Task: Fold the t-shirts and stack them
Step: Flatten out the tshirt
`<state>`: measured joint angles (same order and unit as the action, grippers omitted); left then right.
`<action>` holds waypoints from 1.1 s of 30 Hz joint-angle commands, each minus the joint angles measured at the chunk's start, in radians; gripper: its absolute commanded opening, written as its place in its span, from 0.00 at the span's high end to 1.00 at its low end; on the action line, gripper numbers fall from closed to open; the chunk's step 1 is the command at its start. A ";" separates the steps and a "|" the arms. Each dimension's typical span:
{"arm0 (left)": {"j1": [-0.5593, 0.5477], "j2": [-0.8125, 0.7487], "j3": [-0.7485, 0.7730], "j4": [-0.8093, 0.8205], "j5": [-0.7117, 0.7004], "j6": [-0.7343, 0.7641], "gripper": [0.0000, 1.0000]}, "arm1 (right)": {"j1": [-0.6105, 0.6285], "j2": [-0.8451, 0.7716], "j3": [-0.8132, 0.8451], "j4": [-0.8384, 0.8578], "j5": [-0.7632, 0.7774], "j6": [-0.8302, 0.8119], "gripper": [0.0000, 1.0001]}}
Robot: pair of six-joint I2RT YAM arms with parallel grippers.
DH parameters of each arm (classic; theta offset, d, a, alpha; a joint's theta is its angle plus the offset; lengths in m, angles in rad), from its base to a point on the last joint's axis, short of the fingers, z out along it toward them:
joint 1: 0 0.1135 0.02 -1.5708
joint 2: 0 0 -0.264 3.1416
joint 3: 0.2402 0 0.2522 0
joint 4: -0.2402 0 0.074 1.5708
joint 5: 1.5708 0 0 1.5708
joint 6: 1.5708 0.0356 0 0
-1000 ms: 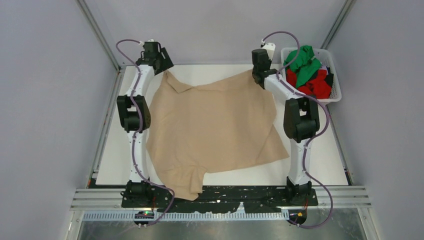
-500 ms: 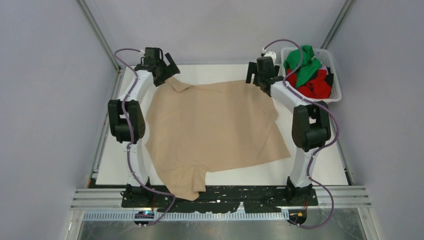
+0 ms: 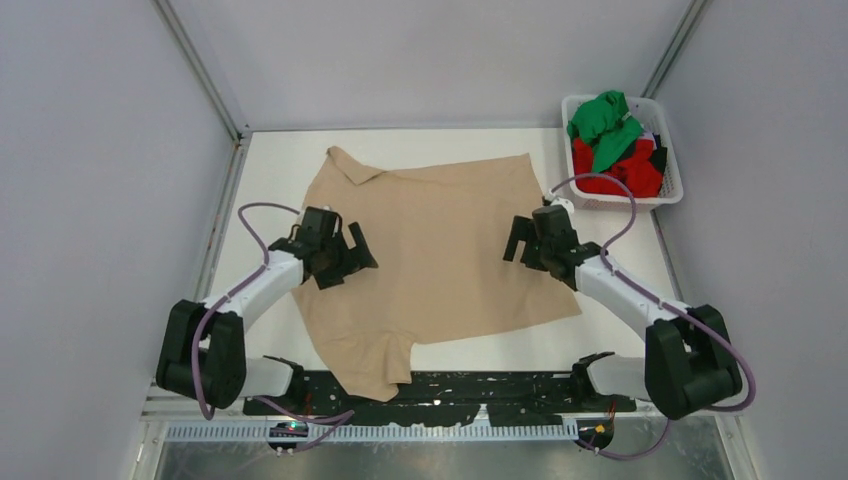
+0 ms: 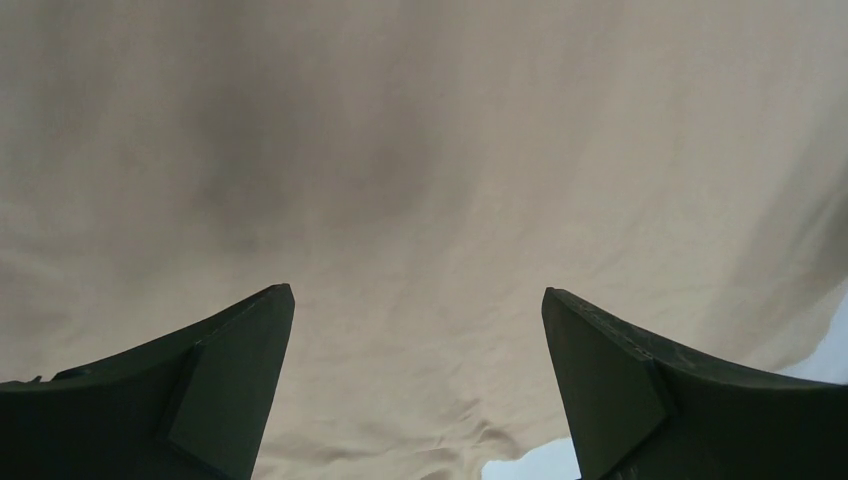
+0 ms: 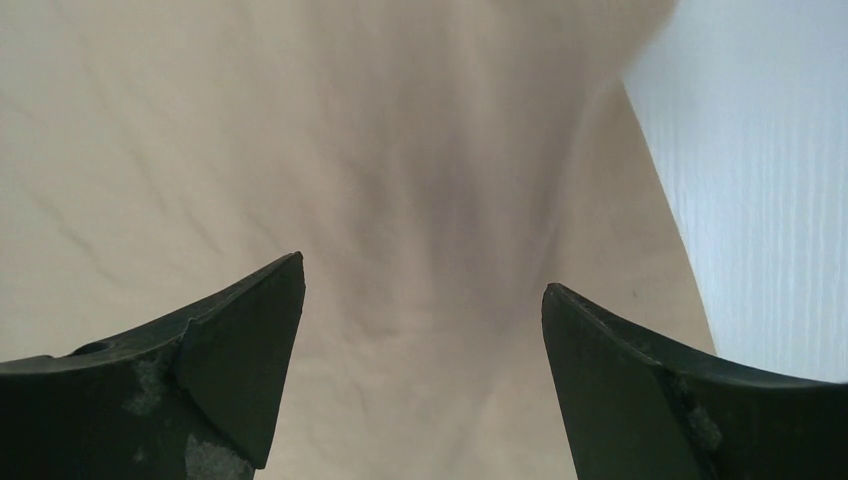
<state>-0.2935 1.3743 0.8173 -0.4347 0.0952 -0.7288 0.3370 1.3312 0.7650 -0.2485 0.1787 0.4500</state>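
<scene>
A beige-tan t-shirt lies spread flat over the middle of the white table, with one sleeve hanging over the near edge. My left gripper hovers open above the shirt's left side. My right gripper hovers open above its right side. In the left wrist view the open gripper frames only beige cloth, with nothing between the fingers. The right wrist view shows the same: gripper open over the cloth. A green t-shirt and a red t-shirt are bunched in the basket.
The white lattice basket stands at the table's far right corner. Bare white table shows around the shirt and at the right of the right wrist view. Grey walls and metal frame posts close in the sides.
Both grippers opened and let go of the beige shirt's far edge. Both arms then drew back toward the near side, over the shirt's middle. The cloth settled flat.
</scene>
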 commanded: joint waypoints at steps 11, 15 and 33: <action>0.072 -0.038 -0.235 0.176 -0.035 -0.099 0.00 | -0.137 -0.179 -0.316 0.047 -0.081 0.255 0.05; 0.142 0.025 -0.170 0.131 -0.018 -0.088 0.00 | -0.146 -0.241 -0.328 -0.062 -0.075 0.277 0.05; 0.083 0.020 0.169 -0.120 -0.029 0.054 0.01 | -0.110 -0.490 -0.222 -0.130 -0.086 0.102 0.04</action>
<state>-0.1665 1.4158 0.8581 -0.5522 0.0937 -0.7322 0.2192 0.8677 0.4564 -0.5560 0.0875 0.6518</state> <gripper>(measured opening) 0.994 0.955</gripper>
